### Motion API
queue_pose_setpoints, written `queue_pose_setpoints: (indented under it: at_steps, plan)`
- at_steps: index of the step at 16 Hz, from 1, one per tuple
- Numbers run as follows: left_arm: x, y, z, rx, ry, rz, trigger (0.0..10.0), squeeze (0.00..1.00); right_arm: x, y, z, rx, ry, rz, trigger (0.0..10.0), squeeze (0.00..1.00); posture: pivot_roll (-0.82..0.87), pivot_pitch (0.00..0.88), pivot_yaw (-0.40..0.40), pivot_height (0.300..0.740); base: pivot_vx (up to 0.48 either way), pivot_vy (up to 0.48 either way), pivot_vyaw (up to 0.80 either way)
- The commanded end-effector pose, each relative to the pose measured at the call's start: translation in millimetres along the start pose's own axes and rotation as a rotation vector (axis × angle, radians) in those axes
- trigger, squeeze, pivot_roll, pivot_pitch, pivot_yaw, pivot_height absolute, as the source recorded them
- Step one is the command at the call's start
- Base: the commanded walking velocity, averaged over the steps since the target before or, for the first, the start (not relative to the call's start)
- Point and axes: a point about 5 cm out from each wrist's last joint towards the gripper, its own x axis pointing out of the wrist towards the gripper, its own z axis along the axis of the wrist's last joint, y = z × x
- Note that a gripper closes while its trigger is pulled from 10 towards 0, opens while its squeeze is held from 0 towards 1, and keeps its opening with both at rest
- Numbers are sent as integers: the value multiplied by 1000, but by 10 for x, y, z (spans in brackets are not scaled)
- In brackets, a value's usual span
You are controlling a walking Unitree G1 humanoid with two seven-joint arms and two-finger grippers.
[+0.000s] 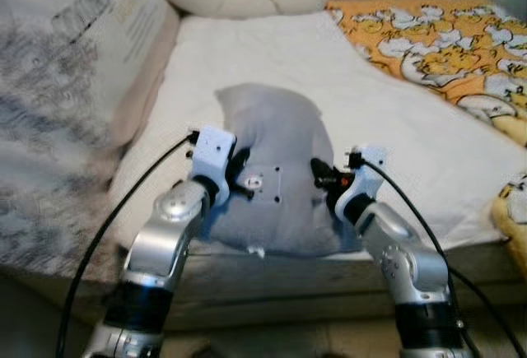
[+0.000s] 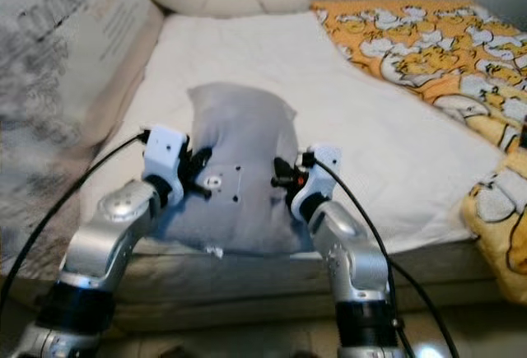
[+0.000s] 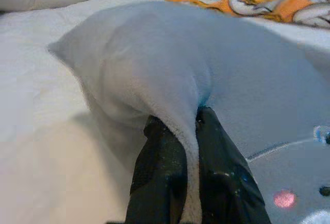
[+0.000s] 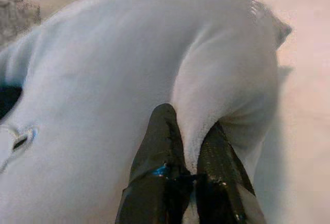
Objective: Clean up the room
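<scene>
Both grippers (left (image 3: 188,131), right (image 4: 191,131)) pinch the grey pillow's (image 1: 276,152) side edges.

Head stereo downward; wrists close-up

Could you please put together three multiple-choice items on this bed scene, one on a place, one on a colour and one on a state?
1. Where is the grey pillow?
A. above the white sheet near the bed's front edge
B. on the floor
C. on the orange blanket

2. What colour is the patterned blanket on the robot's right?
A. blue
B. orange with white figures
C. plain green

3. How do the grippers stand?
A. both open above the pillow
B. one pinching, one hanging idle
C. both pinched on the pillow's sides

Answers: 1 A, the pillow is held above the sheet by the edge. 2 B, the head views show it. 3 C, the left gripper and right gripper each squeeze a fold of pillow.
</scene>
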Motion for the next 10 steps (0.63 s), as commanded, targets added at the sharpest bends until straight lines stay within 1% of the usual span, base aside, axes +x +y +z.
queue_pose_setpoints:
  at_steps: [1,3,6,9,10]
  plan:
    - [-18,77,142,2,-61,39,10000,0,36,79,75,-6,-27,32,10000,0,-32,0,0,740,0,0,0]
    - [-10,92,148,33,-76,38,10000,0,50,82,76,-13,-21,41,10000,0,-29,0,-4,740,0,0,0]
    - [7,112,162,37,-82,48,10000,0,72,68,74,-55,-5,44,10000,0,-27,0,-9,740,277,0,0]
    - [38,113,168,43,-82,41,10000,0,96,35,73,-68,-2,21,10000,0,-35,0,-6,740,307,0,800]
    - [48,107,171,44,-83,38,10000,0,92,32,97,-72,-13,23,10000,0,-38,0,-6,740,307,0,0]
